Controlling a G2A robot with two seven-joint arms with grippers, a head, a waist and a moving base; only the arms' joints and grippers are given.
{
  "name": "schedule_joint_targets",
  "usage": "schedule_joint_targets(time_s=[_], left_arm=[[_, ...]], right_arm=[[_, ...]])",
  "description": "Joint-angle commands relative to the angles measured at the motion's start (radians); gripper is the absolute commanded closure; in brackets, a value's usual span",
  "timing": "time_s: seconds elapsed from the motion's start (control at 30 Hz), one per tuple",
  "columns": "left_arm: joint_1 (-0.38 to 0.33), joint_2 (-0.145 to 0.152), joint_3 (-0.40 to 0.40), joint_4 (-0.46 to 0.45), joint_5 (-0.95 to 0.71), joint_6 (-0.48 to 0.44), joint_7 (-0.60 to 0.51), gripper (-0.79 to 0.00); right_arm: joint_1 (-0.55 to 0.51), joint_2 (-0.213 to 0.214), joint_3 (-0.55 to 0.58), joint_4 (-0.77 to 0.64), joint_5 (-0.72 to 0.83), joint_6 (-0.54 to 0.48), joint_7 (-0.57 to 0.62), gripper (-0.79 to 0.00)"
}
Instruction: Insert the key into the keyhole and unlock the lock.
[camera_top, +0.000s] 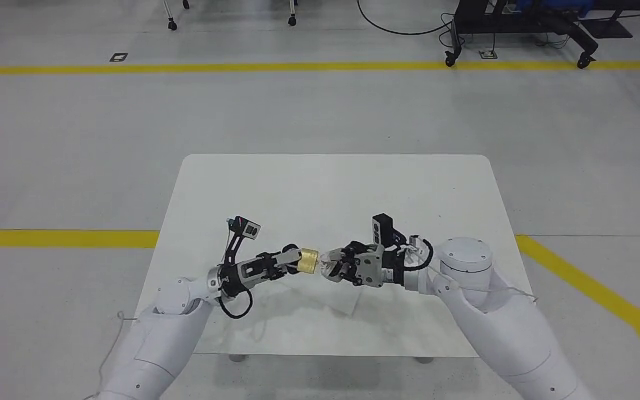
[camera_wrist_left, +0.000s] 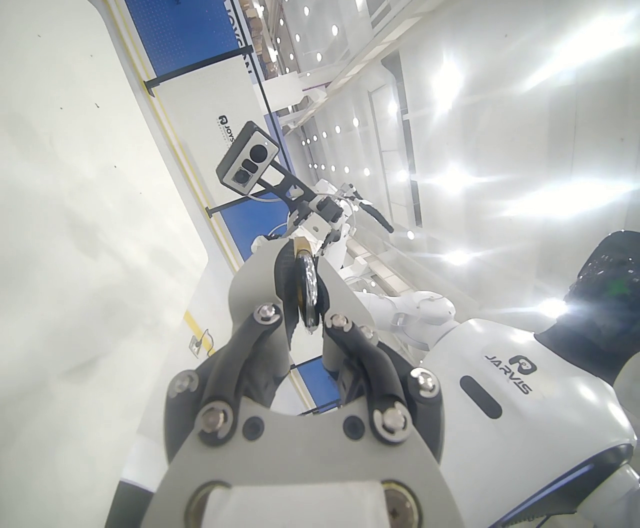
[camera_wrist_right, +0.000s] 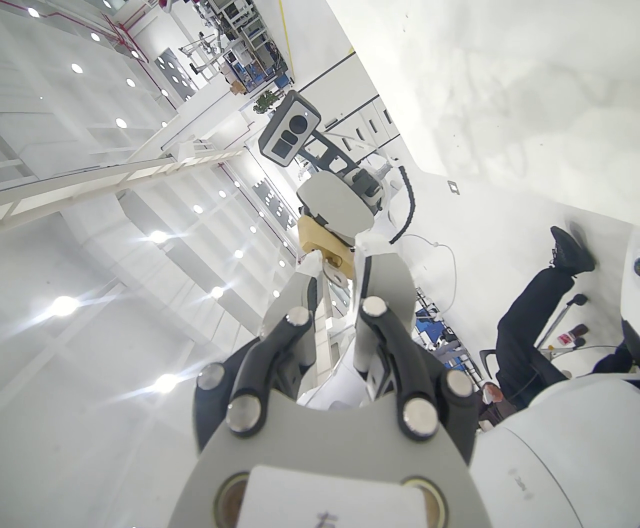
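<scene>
You see the left tool (camera_top: 296, 261) holding the lock (camera_top: 309, 261) above the bench (camera_top: 330, 190), towards its near edge. Just to the lock's right, the right tool (camera_top: 332, 267) holds the key (camera_wrist_right: 334, 272) against the lock's face.

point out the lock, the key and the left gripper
lock (camera_wrist_right: 316, 239): right wrist view, on its brass body
key (camera_wrist_right: 334, 272): right wrist view, on the silver part between the fingers
left gripper (camera_top: 294, 261): top view, midway between its fingertips
</scene>
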Motion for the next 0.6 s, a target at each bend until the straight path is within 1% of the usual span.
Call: schedule_joint_targets(time_s=[0.0, 0.17, 0.27, 0.37, 0.4, 0.57], left_arm=[[-0.003, 0.0, 0.002, 0.002, 0.002, -0.001, -0.002, 0.0], [-0.005, 0.0, -0.001, 0.004, 0.031, -0.022, 0.019, 0.0], [-0.003, 0.001, -0.003, -0.002, 0.058, -0.044, 0.035, 0.0], [0.001, 0.002, -0.007, -0.011, 0.09, -0.075, 0.052, 0.0], [0.005, 0.003, -0.008, -0.019, 0.111, -0.089, 0.066, 0.0], [0.023, 0.006, -0.01, -0.05, 0.196, -0.151, 0.128, 0.0]], right_arm=[[0.001, 0.0, 0.0, 0.001, 0.001, 0.003, 0.006, 0.0], [0.005, -0.001, 0.008, 0.014, 0.025, 0.019, 0.021, 0.0], [0.013, -0.003, 0.011, 0.025, 0.051, 0.048, 0.028, 0.0], [0.026, -0.005, 0.011, 0.047, 0.094, 0.099, 0.038, 0.0], [0.038, -0.007, 0.012, 0.06, 0.119, 0.133, 0.037, 0.0], [0.08, -0.017, 0.006, 0.109, 0.21, 0.228, 0.02, 0.0]])
